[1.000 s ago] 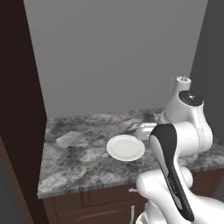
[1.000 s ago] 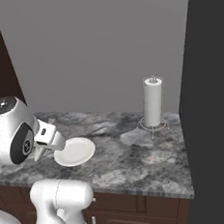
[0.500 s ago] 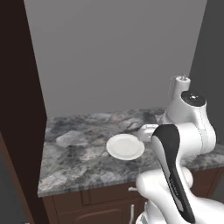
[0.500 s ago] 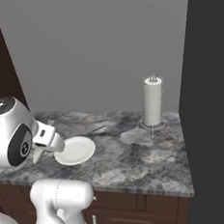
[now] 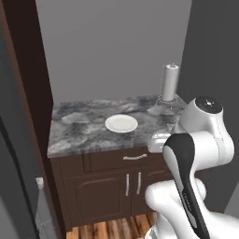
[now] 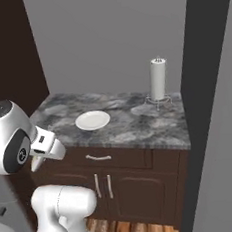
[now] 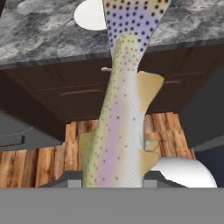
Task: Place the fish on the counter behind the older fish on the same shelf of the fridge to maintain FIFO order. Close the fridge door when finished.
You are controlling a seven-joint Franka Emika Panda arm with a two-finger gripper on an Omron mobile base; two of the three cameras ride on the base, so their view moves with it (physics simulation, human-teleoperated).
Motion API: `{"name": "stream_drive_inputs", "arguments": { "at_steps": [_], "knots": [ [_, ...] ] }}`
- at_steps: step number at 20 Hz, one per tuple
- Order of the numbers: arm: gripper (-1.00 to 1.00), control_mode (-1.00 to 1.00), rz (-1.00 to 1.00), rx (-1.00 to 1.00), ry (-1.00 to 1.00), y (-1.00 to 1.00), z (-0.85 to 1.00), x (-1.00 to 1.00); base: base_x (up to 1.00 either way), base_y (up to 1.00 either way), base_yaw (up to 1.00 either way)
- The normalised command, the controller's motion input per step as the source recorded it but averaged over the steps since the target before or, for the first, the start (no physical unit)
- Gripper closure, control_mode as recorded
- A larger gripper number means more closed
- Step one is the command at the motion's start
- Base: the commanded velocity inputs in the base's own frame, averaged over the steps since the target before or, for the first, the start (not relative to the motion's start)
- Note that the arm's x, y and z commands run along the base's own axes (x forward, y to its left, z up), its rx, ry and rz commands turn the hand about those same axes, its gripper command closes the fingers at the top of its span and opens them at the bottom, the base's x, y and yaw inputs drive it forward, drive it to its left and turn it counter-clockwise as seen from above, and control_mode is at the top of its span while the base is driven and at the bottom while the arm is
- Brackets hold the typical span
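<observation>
My gripper (image 7: 114, 177) is shut on the fish (image 7: 120, 109), an olive-tan speckled body with a pale belly. It hangs lengthwise up the hand view, its tail toward the counter (image 7: 39, 39). In the right base view the hand with the gripper (image 6: 38, 161) hangs in front of the cabinets, below the level of the counter (image 6: 134, 129). The round white plate (image 5: 121, 123) lies bare on the counter (image 5: 79, 133). A grey fridge front (image 5: 11, 186) stands at the far left. The older fish and the shelf are out of view.
A paper towel roll (image 5: 170, 81) stands at the counter's back right corner. Dark brown cabinets with silver handles (image 6: 102, 184) sit under the stone top, with wooden floor (image 5: 112, 231) in front. A dark grey wall panel (image 6: 207, 104) rises on the right.
The whole picture has shifted: the base has backed away from the counter, so cabinets and floor now show. The gripper stays shut on the fish.
</observation>
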Motion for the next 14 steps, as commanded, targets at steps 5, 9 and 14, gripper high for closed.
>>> {"name": "stream_drive_inputs", "arguments": {
  "at_steps": [5, 9, 14],
  "knots": [
    [1.0, 1.0, 0.0, 0.0, 0.0, 0.0, 0.0, 0.0, -0.88, 0.28, 0.0],
    [1.0, 1.0, 0.0, 0.0, 0.0, 0.0, 0.0, 0.0, -0.79, 0.25, 0.0],
    [1.0, 1.0, 0.0, 0.0, 0.0, 0.0, 0.0, 0.0, -0.73, 0.16, 0.0]
  ]
}}
